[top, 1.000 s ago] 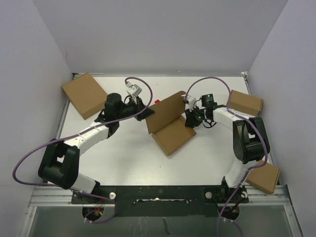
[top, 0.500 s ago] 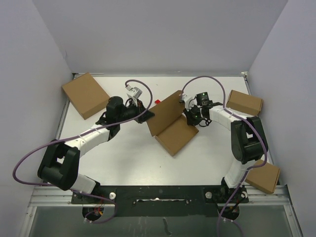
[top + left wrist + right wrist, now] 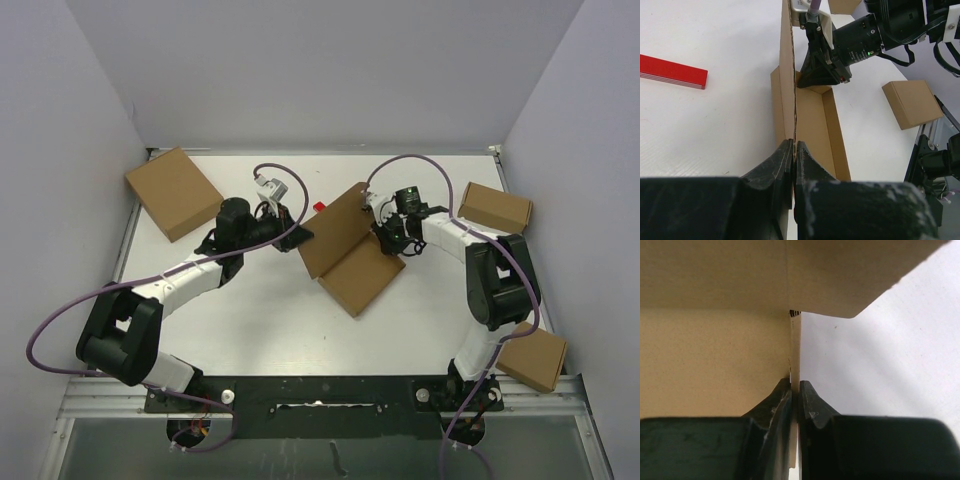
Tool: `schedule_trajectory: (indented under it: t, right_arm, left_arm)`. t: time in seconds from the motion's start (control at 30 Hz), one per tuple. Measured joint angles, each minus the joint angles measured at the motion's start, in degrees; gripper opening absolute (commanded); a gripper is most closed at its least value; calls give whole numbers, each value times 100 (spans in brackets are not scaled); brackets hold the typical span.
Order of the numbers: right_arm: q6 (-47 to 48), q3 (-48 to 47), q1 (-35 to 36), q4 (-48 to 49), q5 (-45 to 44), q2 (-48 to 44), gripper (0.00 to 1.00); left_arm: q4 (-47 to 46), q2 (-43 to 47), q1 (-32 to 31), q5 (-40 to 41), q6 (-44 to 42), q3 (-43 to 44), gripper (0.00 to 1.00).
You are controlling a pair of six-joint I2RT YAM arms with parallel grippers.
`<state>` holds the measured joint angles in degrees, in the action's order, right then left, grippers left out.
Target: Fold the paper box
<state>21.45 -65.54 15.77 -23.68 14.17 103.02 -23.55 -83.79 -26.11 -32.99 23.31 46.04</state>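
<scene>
The paper box (image 3: pixel 350 255) is a brown cardboard blank in mid-table, half-folded: its base lies flat and its lid panel (image 3: pixel 335 228) stands raised. My left gripper (image 3: pixel 300 232) is shut on the raised panel's left edge; the left wrist view shows the thin panel (image 3: pixel 789 85) edge-on, pinched between the jaws of the left gripper (image 3: pixel 794 147). My right gripper (image 3: pixel 380 228) is shut on a side flap at the box's right end. In the right wrist view that flap (image 3: pixel 795 350) runs straight into the closed right gripper (image 3: pixel 795 385), with the box wall (image 3: pixel 715 347) to its left.
Ready-made brown boxes lie at the back left (image 3: pixel 172 192), at the right (image 3: pixel 495 207) and at the near right corner (image 3: pixel 533 358). A small red block (image 3: pixel 319 207) sits just behind the raised panel, also seen as the red block (image 3: pixel 672 72). White walls enclose the table.
The right gripper has closed onto the side flap. Both arms have shifted the box slightly; the raised panel stands a little flatter and further right than a second ago.
</scene>
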Motion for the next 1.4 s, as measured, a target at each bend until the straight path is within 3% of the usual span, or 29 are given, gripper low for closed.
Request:
schedule_trajectory:
  t: [0.07,0.17,0.23,0.67,1.0,1.2,1.4]
  right_arm:
    - [17,-2,37,-2,-66,2,3]
    - [44,-4,44,-7,-72,7,22]
    - [55,-20,39,-24,-81,33,28]
    - [564,-79,-284,-428,442,63,31]
    - [988,-79,-289,-708,494,9,39]
    - [1134,-76,-330,-911,564,-94,52]
    - [1163,-59,-380,-1047,697,-138,46]
  left_arm:
    - [-22,0,-2,2,7,-24,0]
    - [-31,0,0,0,11,-44,0]
    - [-35,0,0,-4,28,-46,0]
    - [-44,0,-11,-26,50,-70,0]
    - [-17,0,-11,-28,50,-72,0]
    - [-22,0,-11,-26,48,-70,0]
    - [-22,0,-11,-28,48,-70,0]
